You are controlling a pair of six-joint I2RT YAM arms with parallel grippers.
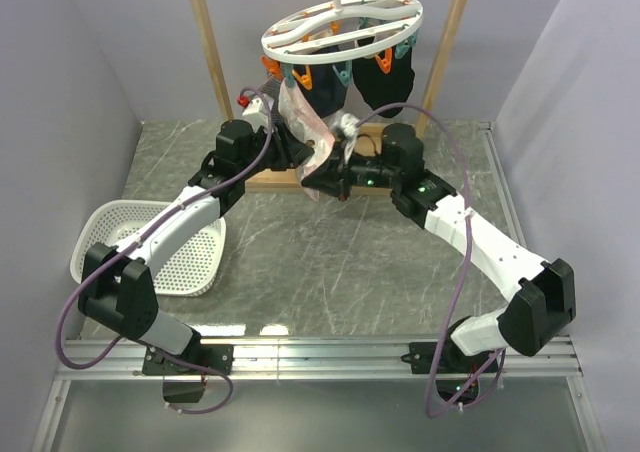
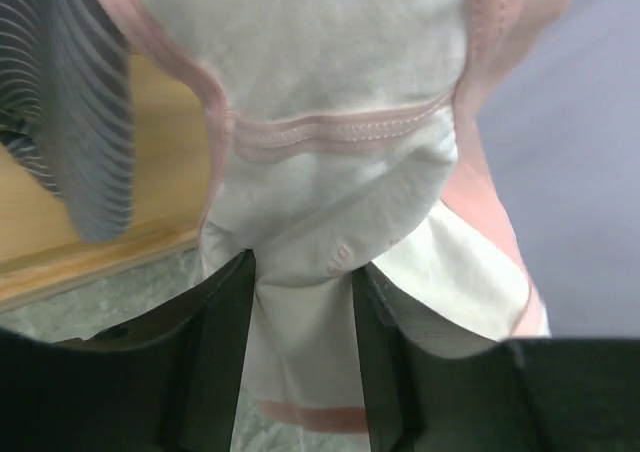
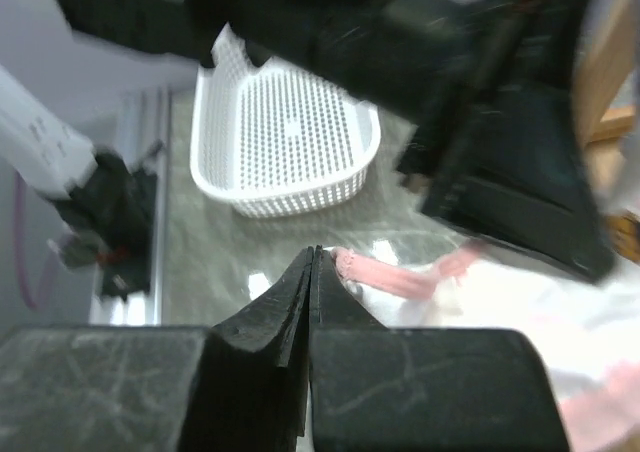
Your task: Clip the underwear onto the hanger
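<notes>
Underwear (image 2: 330,172) hangs bunched under the hanger (image 1: 285,40), in front of the wooden rack (image 1: 212,62). Left gripper (image 2: 300,292) is closing on its lower fabric. Right gripper (image 3: 311,262) has fingers pressed together, pink trim at the tips; can't tell if it's pinched. White basket (image 1: 190,262) sits on the table to the left.

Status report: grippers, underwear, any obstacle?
Left gripper closing on underwear. Right gripper shut at its pink trim. Underwear held under hanger. Dark garments hang alongside.

No legible text (underwear (image 2: 340,162) mark (image 2: 338,258) unreadable)
</notes>
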